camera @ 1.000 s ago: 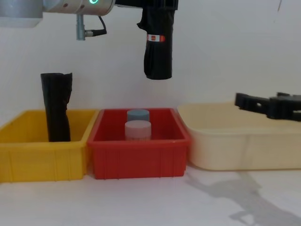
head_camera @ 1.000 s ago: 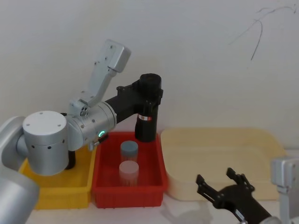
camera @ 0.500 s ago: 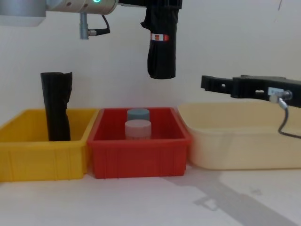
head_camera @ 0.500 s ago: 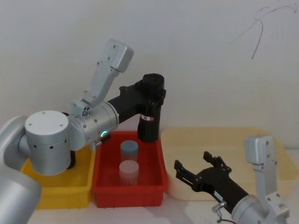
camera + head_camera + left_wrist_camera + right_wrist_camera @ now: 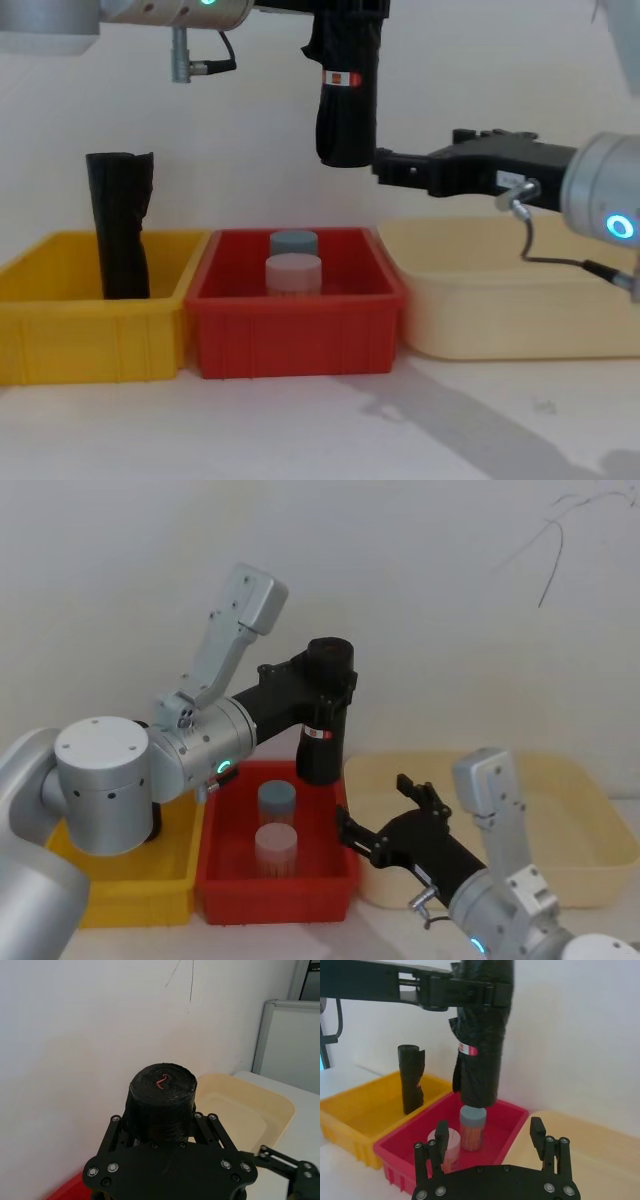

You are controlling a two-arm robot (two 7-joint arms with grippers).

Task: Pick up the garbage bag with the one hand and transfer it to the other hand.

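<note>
Left gripper [image 5: 326, 683] clamps the black red-banded plastic roll [image 5: 319, 745] high, lower half free; right gripper [image 5: 372, 806] waits wide at 4 o'clock.

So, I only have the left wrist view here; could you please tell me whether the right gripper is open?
Observer: Yes, the right gripper is open, jaws spread wide, pointing toward the garbage bag that the left gripper holds upright.
Operator: Thank you. At what height along the bag does it sit?
Observer: In the chest view it is level with the bag's bottom end, well below the red-and-white label band.
</note>
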